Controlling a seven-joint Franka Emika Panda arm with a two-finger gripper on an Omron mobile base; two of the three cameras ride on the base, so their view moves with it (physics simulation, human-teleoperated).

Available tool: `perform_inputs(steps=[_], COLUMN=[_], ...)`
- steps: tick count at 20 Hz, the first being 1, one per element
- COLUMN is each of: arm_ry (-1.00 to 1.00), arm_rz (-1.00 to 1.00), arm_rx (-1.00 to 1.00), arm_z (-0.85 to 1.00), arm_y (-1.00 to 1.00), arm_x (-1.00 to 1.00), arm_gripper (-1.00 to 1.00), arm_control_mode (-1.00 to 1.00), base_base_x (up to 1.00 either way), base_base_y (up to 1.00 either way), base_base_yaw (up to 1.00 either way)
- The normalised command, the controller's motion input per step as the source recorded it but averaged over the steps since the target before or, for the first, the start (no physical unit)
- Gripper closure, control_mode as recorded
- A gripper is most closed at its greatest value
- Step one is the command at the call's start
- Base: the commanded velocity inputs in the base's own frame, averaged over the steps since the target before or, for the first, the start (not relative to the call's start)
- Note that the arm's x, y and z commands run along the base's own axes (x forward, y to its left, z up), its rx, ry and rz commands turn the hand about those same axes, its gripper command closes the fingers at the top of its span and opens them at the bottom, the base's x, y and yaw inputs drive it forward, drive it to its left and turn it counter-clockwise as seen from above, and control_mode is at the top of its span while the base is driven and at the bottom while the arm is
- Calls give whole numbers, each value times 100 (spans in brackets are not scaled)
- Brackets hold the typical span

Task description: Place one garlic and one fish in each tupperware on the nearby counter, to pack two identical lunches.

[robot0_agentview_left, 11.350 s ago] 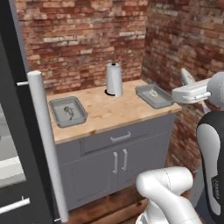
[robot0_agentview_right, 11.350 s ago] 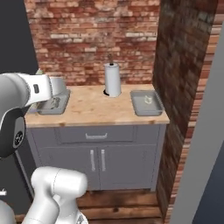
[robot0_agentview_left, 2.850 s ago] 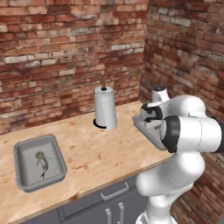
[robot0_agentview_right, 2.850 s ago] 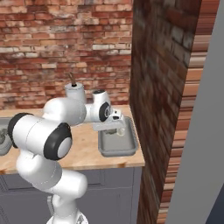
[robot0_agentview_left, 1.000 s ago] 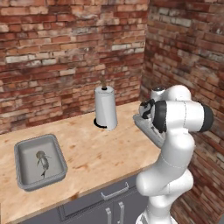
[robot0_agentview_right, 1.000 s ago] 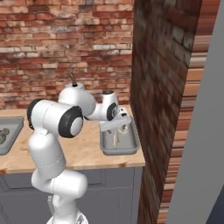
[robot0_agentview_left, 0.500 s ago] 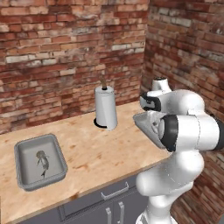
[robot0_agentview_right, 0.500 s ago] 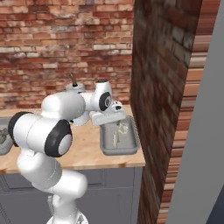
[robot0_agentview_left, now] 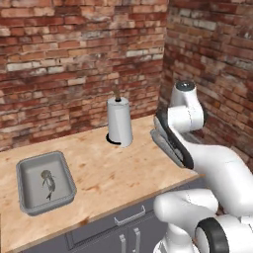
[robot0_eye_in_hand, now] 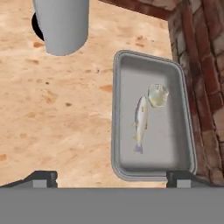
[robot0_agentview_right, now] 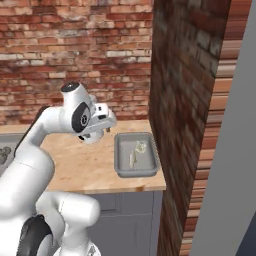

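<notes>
Counter: the light wood-grain counter (robot0_agentview_left: 113, 173) runs into a brick corner; dark grey cabinet fronts (robot0_agentview_left: 106, 232) with slim metal handles sit below it.
Walls: red brick behind the counter and on its right end, where a brick pillar (robot0_agentview_right: 185, 100) closes it off.
Paper-towel roll: a white paper-towel roll (robot0_agentview_left: 119, 122) stands upright on a dark base near the back wall, at about 10 o'clock from the right tub in the hand view.
Right tupperware: a grey tub (robot0_eye_in_hand: 151, 166) lies at the counter's right end, against the brick.
Fish in right tub: a slim silver fish (robot0_eye_in_hand: 140, 122) lies lengthwise in the middle.
Garlic in right tub: a cream bulb (robot0_eye_in_hand: 158, 95) sits at 1 o'clock of that fish, touching its head end.
Left tupperware: a second grey tub (robot0_agentview_left: 29, 203) sits well apart at the counter's left, holding a small fish (robot0_agentview_left: 48, 182); I cannot tell whether garlic is there.
Arm: the white arm is bent up over the counter, hand raised above the right tub's near-left side.
Gripper: the gripper (robot0_eye_in_hand: 111, 177) looks down, jaws spread wide, holding nothing.
</notes>
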Motion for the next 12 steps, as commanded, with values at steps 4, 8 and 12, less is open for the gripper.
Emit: perform_inputs(steps=[4,8,12], arm_ry=[-43,-30,-25], arm_rz=[-5,-8,-11], arm_rx=[0,0,0], arm_z=[98,85,74], arm_y=[66,43,30], arm_x=[-99,-100,-100], arm_gripper=[-100,-100,-100], arm_control_mode=[-100,-100,-100], base_base_x=[0,0,0], base_base_y=[0,0,0], base_base_yaw=[0,0,0])
